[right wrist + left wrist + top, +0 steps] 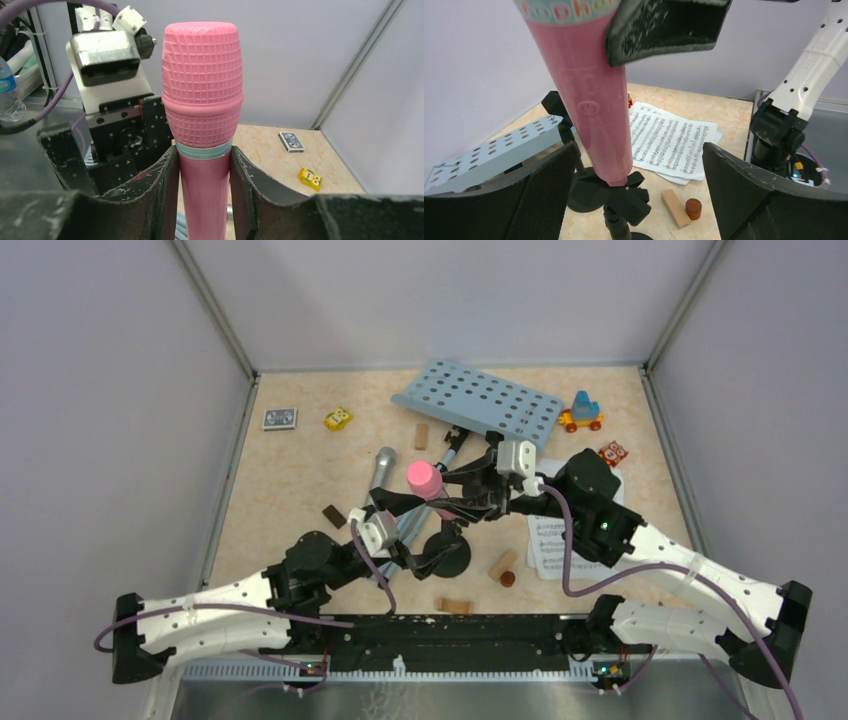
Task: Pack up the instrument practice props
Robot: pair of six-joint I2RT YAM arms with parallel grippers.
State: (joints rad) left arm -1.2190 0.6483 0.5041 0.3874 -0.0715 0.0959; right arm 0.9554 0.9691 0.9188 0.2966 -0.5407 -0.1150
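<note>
Right fingers (160, 192) clamped on pink microphone (202, 90) just under its head, mic upright. Left fingers (544, 195) wide, either side of the mic's lower shaft. Black mic holder (624, 200) at the mic's foot, wooden block (675, 207) near it. Sheet music (671, 142) and music rack (489, 157) lie behind the mic.

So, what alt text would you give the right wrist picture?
A pink plastic microphone with a ridged head stands upright, clamped between the right pincer's black fingers. Behind, a small yellow toy lies on the beige tabletop.
</note>
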